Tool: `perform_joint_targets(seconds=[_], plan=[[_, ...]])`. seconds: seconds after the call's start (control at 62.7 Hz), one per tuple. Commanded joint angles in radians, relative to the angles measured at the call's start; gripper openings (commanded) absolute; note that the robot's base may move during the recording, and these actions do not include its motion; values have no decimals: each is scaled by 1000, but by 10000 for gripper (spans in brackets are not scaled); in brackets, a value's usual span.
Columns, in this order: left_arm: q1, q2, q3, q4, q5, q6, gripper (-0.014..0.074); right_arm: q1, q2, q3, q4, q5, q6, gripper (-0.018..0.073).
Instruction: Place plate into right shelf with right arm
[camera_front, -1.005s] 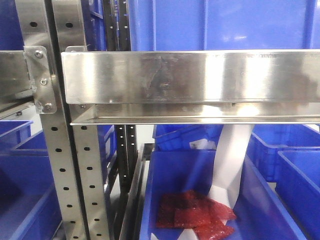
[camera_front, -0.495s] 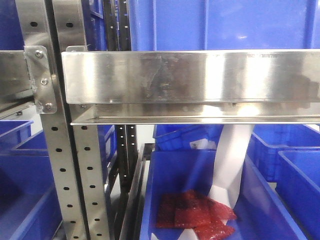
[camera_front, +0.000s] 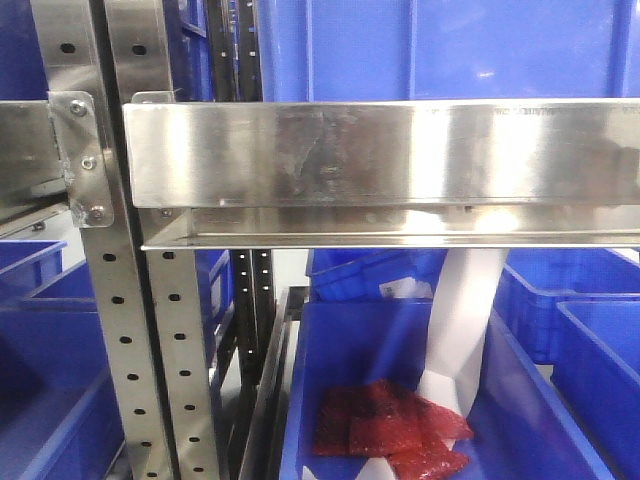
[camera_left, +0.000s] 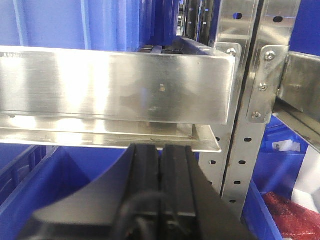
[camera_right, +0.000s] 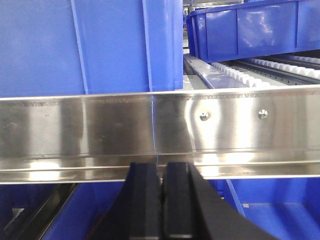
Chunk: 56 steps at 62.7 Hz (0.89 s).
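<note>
Front view first: the shiny brushed-steel right shelf (camera_front: 380, 155) fills the frame, its broad horizontal beam bolted to perforated steel uprights (camera_front: 180, 360) on the left. Above the beam sits a large blue plastic bin (camera_front: 440, 50); below it, an open blue plastic bin (camera_front: 350, 350) holds crinkly red packets (camera_front: 390, 430) with a white paper strip (camera_front: 462, 320) hanging down into it. No sign of the plain white plate in any view, so where it lies cannot be told. Over to the left wrist view: the black left gripper (camera_left: 161, 150) points at the steel beam, its jaws pressed tight together, nothing between them. Right wrist view now: the black right gripper (camera_right: 161, 167) sits just under the beam's lower lip, jaws likewise clenched against each other with only a thin seam showing. Beyond the beam there, a white roller track (camera_right: 240, 75) runs back beneath another blue bin (camera_right: 250, 25).
</note>
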Motion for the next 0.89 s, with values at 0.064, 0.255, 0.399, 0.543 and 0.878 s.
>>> perform_joint_targets(seconds=[0.064,0.255,0.399,0.543,0.878], plan=[[-2,-10,10,-8,-90,-7,-128,-7,-18,-15,-8,-90,-5,66],[-2,-10,10,-8,-90,-7,-128,-7,-18,-15,-8,-90,-5,66],[-2,-10,10,-8,-90,-7,-128,-7,-18,-15,-8,-90,-5,66],[-2,-10,10,-8,-90,-7,-128,-7,-18,-15,-8,-90,-5,66],[-2,-10,10,-8,-90,-7,-128,-7,-18,-15,-8,-90,-5,66]])
